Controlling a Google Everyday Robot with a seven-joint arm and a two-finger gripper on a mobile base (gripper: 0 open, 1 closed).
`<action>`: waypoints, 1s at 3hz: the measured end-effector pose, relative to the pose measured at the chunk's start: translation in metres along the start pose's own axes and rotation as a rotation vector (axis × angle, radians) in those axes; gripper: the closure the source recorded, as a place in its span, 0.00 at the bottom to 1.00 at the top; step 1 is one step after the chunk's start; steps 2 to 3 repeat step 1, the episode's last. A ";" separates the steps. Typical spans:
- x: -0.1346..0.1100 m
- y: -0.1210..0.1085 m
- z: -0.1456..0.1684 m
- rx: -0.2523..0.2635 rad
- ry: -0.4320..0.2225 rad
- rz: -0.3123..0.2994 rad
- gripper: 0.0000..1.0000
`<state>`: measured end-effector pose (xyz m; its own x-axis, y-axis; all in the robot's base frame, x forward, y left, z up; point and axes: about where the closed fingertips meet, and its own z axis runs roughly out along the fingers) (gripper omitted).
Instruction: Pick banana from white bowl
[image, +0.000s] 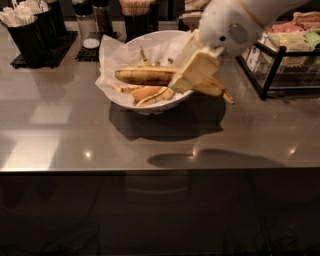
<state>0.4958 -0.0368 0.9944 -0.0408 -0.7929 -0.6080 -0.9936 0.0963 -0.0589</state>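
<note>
The banana (145, 76), long, dull yellow and mottled brown-black, lies level across the top of the white bowl (155, 107). Its right end sticks out past the bowl's right rim. My gripper (182, 77) reaches down from the upper right and is shut on the banana near its middle. One cream finger (196, 70) covers the banana's front. The banana sits above the shorter, paler bananas (150, 94) that rest on the crumpled white paper (112, 60) lining the bowl.
Black holders with white sticks (27, 27) stand at the back left. Shakers (91, 22) and a toothpick cup (136, 15) stand behind the bowl. A black wire rack of packets (285, 57) stands at the right. The table's front edge (150, 171) runs across the view.
</note>
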 end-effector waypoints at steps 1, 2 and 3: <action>0.030 0.009 -0.003 0.009 0.011 0.068 1.00; 0.030 0.009 -0.003 0.009 0.011 0.068 1.00; 0.030 0.009 -0.003 0.009 0.011 0.068 1.00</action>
